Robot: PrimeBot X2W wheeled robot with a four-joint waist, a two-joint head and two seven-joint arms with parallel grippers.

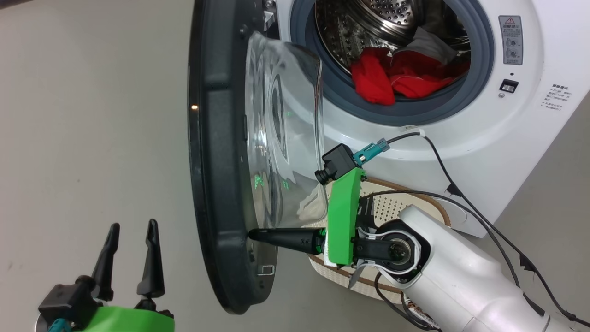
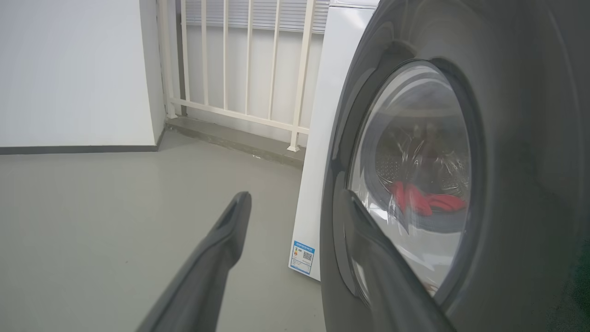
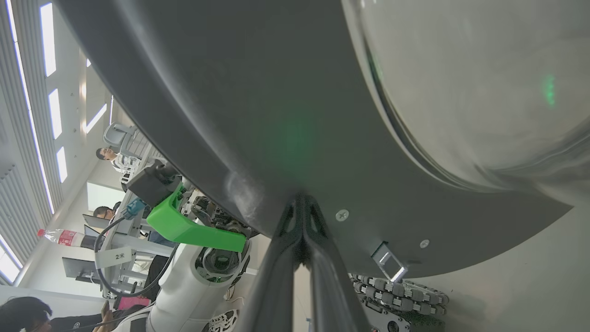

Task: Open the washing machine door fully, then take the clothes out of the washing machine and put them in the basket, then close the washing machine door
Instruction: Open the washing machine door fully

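The washing machine (image 1: 530, 138) stands at the upper right with the washing machine door (image 1: 216, 152) swung out, nearly edge-on, its glass bowl (image 1: 286, 133) bulging toward the drum. Red clothes (image 1: 401, 78) with a grey piece lie at the drum's mouth. My right gripper (image 1: 252, 234) is shut, and its tips touch the inner side of the door's lower rim (image 3: 276, 115); the shut right gripper (image 3: 302, 201) holds nothing. My left gripper (image 1: 131, 230) is open and empty, on the door's outer side. Below my right forearm lies the basket (image 1: 392, 203), partly hidden.
In the left wrist view my left gripper (image 2: 292, 196) points along the door's outer face (image 2: 516, 138), with red clothes (image 2: 424, 200) seen through the glass and a white railing (image 2: 239, 69) behind. Black cables (image 1: 461, 184) trail over my right arm. People (image 3: 110, 154) sit in the background.
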